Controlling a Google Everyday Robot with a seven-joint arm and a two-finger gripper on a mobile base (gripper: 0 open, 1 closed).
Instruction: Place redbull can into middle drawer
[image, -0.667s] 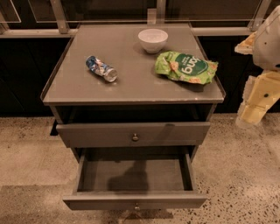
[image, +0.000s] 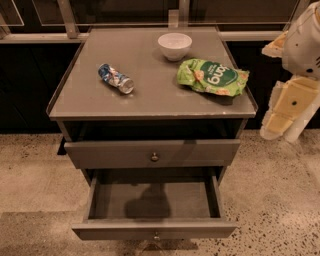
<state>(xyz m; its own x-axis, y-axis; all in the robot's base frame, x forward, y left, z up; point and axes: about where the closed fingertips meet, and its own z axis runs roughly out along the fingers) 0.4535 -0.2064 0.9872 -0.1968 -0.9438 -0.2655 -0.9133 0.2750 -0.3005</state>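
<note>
The redbull can (image: 116, 78) lies on its side on the left part of the grey cabinet's tabletop (image: 150, 95), its silver end towards the front right. The middle drawer (image: 155, 201) is pulled open below, its flat grey floor bare, with a small knob (image: 156, 235) on its front. Only white and cream parts of my arm (image: 292, 100) show at the right edge, beside the cabinet and well away from the can. My gripper itself is in view there.
A white bowl (image: 175, 45) stands at the back of the tabletop and a green snack bag (image: 212, 76) lies at the right. The drawer above (image: 154, 156) is shut. Speckled floor (image: 280, 200) surrounds the cabinet.
</note>
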